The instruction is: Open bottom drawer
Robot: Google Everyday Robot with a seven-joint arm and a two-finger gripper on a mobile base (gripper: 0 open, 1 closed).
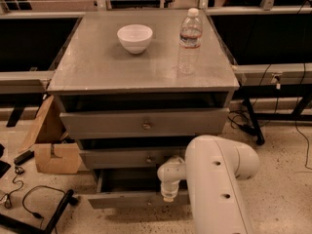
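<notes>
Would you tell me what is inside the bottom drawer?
The bottom drawer is pulled out; its visible interior is dark, with nothing seen in it. The arm, its pincer at the drawer front, hides the right part.

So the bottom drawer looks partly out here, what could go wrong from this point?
The gripper sits at the front of the bottom drawer, which is already pulled out. A longer pull might bring it off its runners, or into the black bar on the floor to its left. The water bottle stands upright on the cabinet top; a jerk could topple it toward the bowl.
</notes>
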